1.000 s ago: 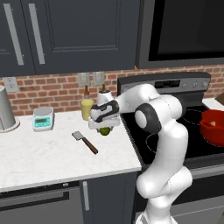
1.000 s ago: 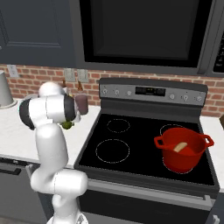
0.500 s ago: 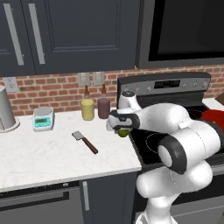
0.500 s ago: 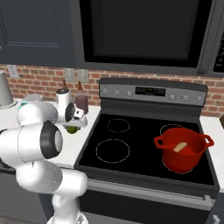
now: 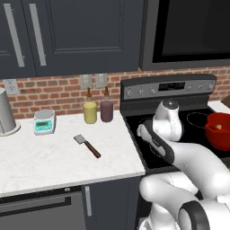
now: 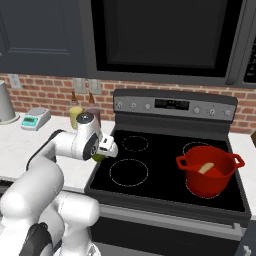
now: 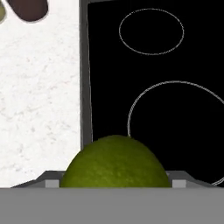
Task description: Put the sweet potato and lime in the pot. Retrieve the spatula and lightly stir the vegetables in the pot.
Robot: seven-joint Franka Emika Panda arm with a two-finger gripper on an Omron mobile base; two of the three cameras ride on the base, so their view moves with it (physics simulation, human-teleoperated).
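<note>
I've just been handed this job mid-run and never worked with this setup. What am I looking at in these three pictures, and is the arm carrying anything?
It's a white robot arm on a driving base in a simulated kitchen. Two cameras ride on the base behind the arm: one looks from its left, one from its right, both at the same scene. The third camera sits on the hand and looks along the tool.

The tool is closed around the lime, carrying it above the front left corner of the stove. In the hand picture the lime bulges at the bottom, with counter and burner rings beneath.

The red pot stands on the front right burner, the sweet potato already inside. The spatula lies flat on the white counter, untouched. At the back of the counter stand a small scale and two bottles.
</note>
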